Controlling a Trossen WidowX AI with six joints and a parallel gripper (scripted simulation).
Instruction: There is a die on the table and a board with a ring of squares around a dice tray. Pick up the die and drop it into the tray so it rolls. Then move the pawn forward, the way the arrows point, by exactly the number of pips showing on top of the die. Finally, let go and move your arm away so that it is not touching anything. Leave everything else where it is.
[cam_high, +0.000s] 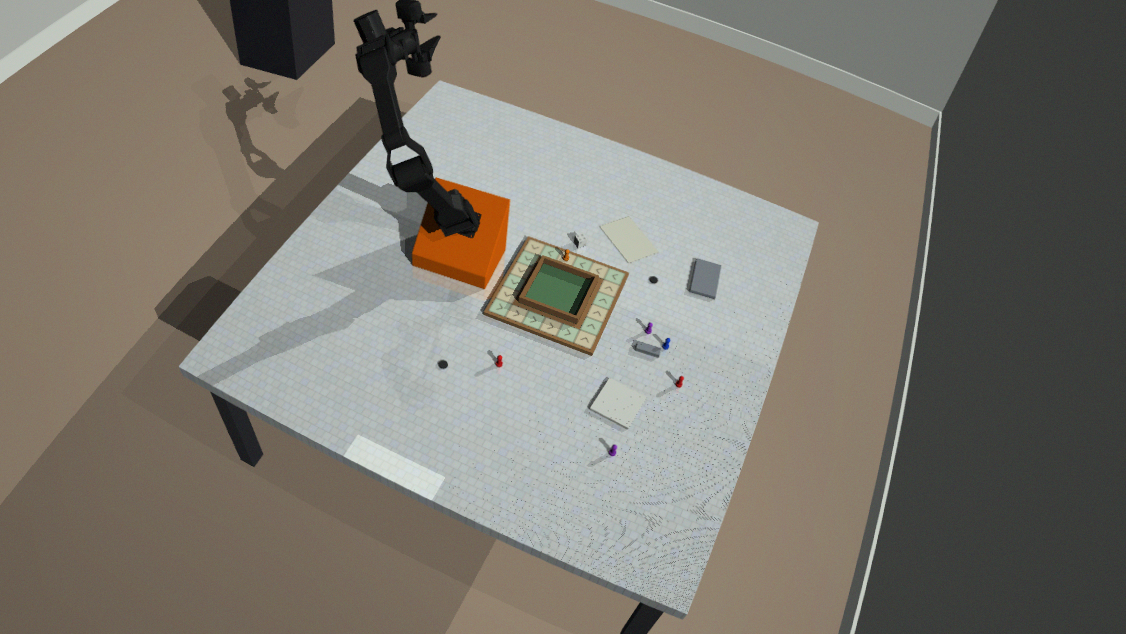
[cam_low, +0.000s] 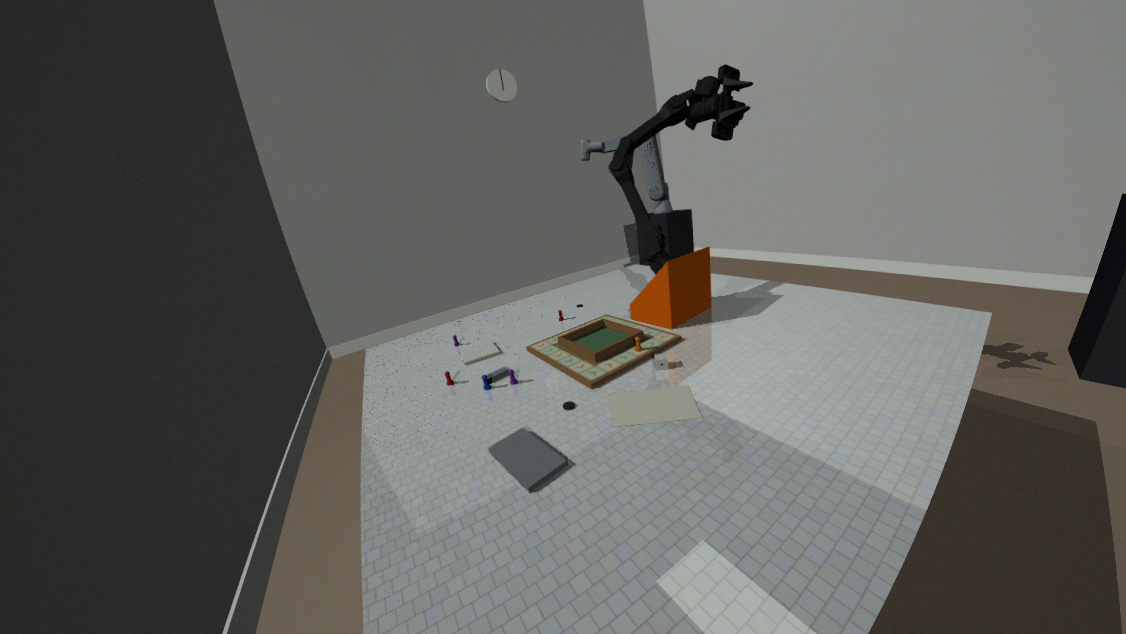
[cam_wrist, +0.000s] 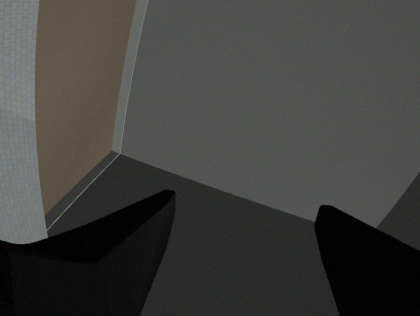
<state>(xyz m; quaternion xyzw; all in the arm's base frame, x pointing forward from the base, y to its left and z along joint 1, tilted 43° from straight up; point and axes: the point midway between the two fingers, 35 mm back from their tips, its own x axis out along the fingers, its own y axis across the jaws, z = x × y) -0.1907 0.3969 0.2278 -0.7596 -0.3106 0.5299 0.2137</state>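
Step in hand, by my reading: the first, fetching the die (cam_high: 579, 240) (cam_low: 661, 363). It sits on the table (cam_high: 504, 441) (cam_low: 441, 504), just beside the board (cam_high: 538, 330) (cam_low: 592, 383), on the side where the orange pawn (cam_high: 565, 255) (cam_low: 638, 344) stands upright on one of the squares. Tray (cam_high: 556, 288) (cam_low: 602, 339): green floor bare, no die in it, so no roll to read and no count for the pawn. Arm (cam_high: 386, 102) (cam_low: 630, 173) is raised high, well apart from the board. Fingers (cam_high: 431, 33) (cam_low: 744, 96) stand fairly wide, nothing between them; the wrist view takes in mostly wall and floor, with a strip of table at one edge. Next move, I judge: swing round toward the die, tip the fingers down, descend with one on each side of it, close. The pawn is near the die (nearer than I would like), so a broad, low approach could knock it off its square; coming straight down seems safer. After that, lift over the tray wall and let go from a little height, enough to tumble, not enough to bounce out. Pawn counting waits on the top face. Red, blue and purple pieces stand elsewhere on the table, apart from the board, and should be left alone.
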